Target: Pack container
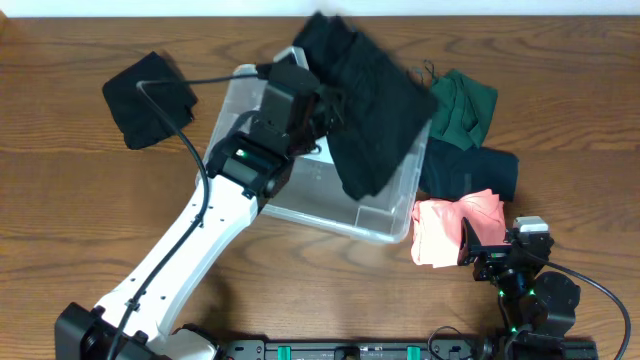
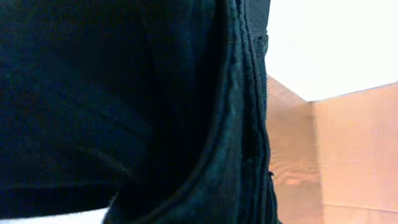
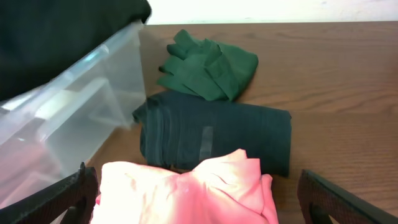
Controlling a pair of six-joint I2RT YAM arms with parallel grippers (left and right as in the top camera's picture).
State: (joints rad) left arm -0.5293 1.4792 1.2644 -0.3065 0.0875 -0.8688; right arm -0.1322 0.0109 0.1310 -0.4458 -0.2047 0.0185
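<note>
The clear plastic container (image 1: 385, 222) sits mid-table; it also shows in the right wrist view (image 3: 74, 112). My left gripper (image 1: 325, 105) is over it, shut on a large black garment (image 1: 370, 100) that hangs above the bin. That cloth fills the left wrist view (image 2: 124, 106) and hides the fingers. My right gripper (image 1: 492, 248) is open, its fingers either side of a pink garment (image 3: 186, 190), right of the bin at the front (image 1: 455, 228).
A dark navy folded garment (image 1: 470, 170) and a green garment (image 1: 465, 105) lie right of the bin; both show in the right wrist view, navy (image 3: 217, 134) and green (image 3: 208, 62). A black cloth (image 1: 150, 98) lies at the left.
</note>
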